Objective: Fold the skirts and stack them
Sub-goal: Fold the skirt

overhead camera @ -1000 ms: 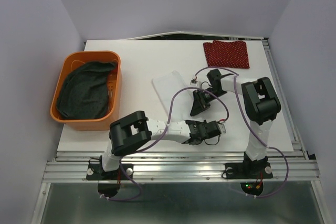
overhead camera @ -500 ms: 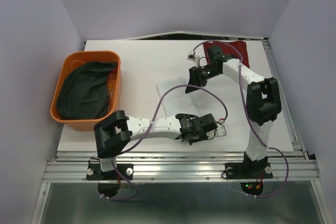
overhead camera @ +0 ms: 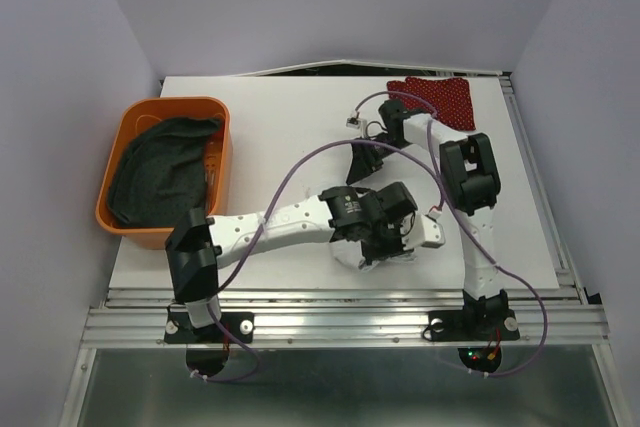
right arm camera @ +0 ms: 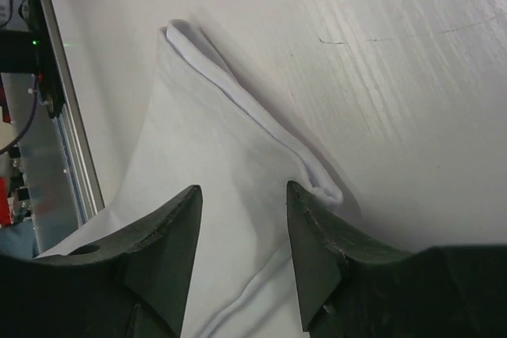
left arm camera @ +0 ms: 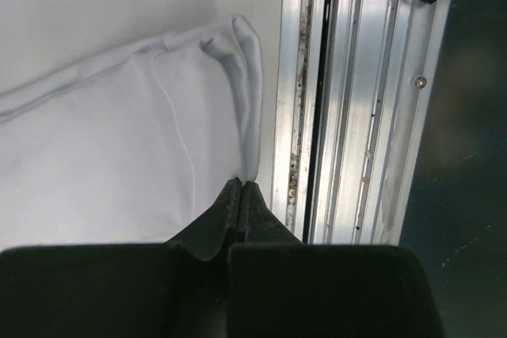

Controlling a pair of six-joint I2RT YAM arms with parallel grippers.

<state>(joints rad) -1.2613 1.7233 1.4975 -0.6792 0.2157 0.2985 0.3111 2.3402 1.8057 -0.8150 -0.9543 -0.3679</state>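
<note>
Where left gripper [left arm camera: 240, 187] pinches, white skirt [left arm camera: 103, 156] points nearward.

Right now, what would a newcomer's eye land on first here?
The orange basket at left, holding the dark grey skirt, stands out most. The red dotted skirt lies at the far right corner. The left gripper pinches the white skirt by the near rail.

We note left arm [overhead camera: 270, 229] and right arm [overhead camera: 481, 239]: white tube links, chunky black joints. Purple cables [overhead camera: 300, 173] loop along both. Black bases [overhead camera: 205, 325]. Fingers [right arm camera: 162, 259] of the right gripper [right arm camera: 242, 192]: matte black wedges. Small green and red lights [overhead camera: 470, 355] below the right base.
</note>
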